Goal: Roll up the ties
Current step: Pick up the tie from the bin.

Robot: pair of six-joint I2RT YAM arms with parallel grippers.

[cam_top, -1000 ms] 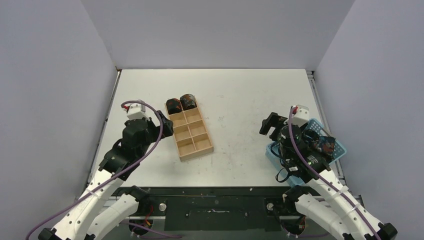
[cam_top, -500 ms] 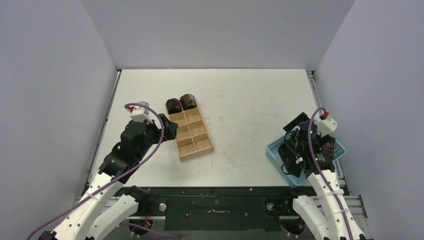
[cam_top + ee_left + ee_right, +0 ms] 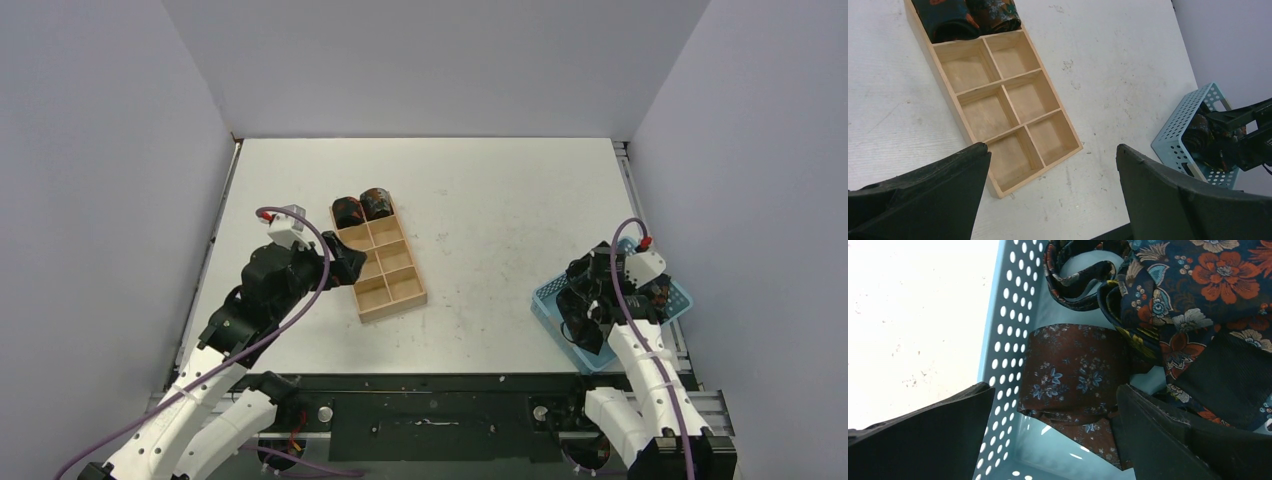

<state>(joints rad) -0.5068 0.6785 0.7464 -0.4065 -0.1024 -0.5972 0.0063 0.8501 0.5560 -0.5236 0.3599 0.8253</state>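
hovering open over ties (image 3: 1073,375) in the blue basket (image 3: 1003,340), right jaws hold nothing; left jaws gape beside the wooden tray (image 3: 1013,100)

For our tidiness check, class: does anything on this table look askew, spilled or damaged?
Nothing looks spilled or damaged. The wooden tray lies at a slant to the edges of the table, with two rolled ties in its far compartments. In the blue basket the other ties lie in a loose, overlapping heap, not yet rolled.
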